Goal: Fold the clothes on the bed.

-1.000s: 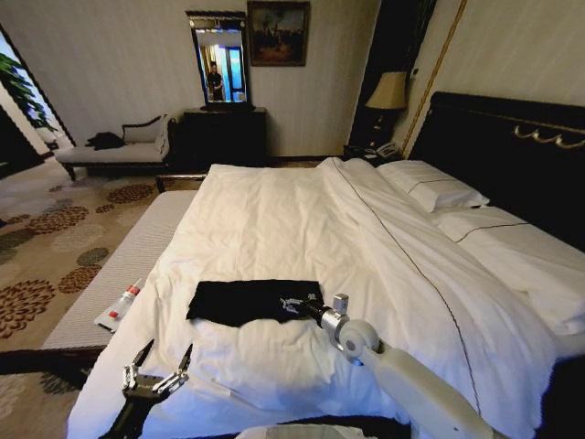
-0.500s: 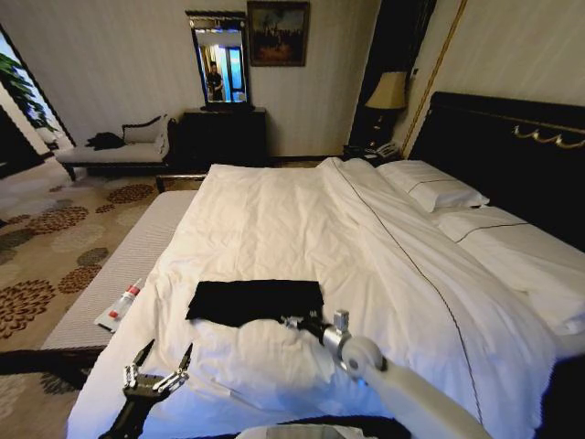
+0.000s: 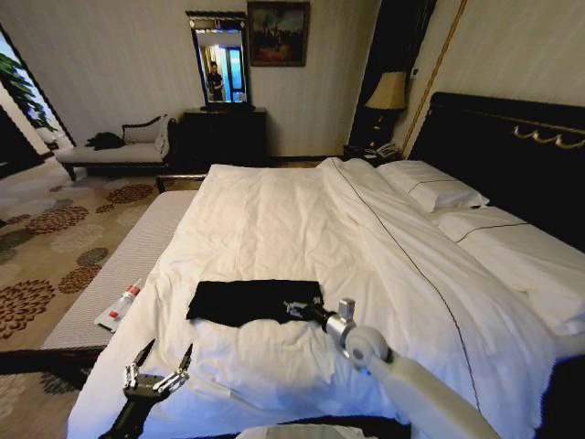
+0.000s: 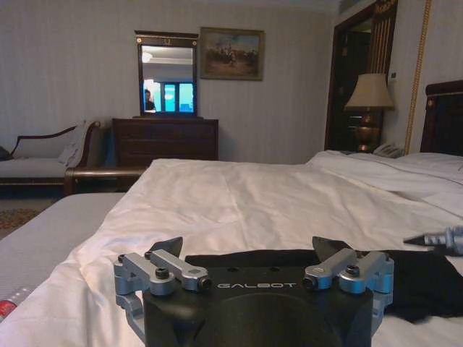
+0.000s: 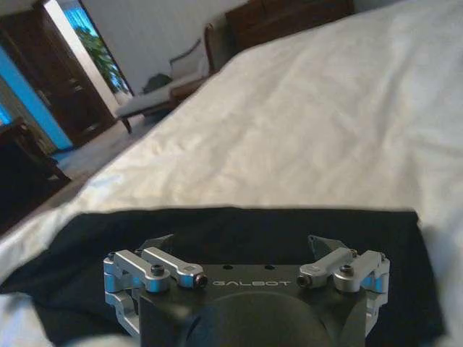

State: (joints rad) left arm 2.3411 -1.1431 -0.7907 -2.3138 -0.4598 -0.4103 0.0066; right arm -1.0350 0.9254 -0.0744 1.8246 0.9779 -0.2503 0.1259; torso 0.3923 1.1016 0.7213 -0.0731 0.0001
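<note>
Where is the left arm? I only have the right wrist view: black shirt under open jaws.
Observer: The left gripper hangs at the near left corner of the bed, jaws open, apart from the T-shirt.
Operator: How does the shirt lie overall?
Observer: It lies as a flat rectangular strip on the near part of the bed, with its long side running across the robot's front.
Operator: Where on it is my gripper?
Observer: The right gripper is at the shirt's near right corner, and its arm reaches in from the robot's right.
</note>
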